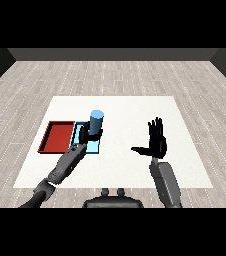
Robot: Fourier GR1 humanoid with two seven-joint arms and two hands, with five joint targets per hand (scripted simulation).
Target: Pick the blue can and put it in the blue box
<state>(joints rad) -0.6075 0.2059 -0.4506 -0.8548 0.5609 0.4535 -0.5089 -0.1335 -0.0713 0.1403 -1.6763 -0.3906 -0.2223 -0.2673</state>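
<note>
The left hand (pixel 91 135) has its fingers curled round the blue can (pixel 96 121), holding it upright right over the blue tray (pixel 79 131), whose far side sits just beyond the hand; whether the can already touches the tray I cannot tell. The picking looks done, only the release remains. The right hand (pixel 156 141) hangs well apart, fingers spread, holding nothing
</note>
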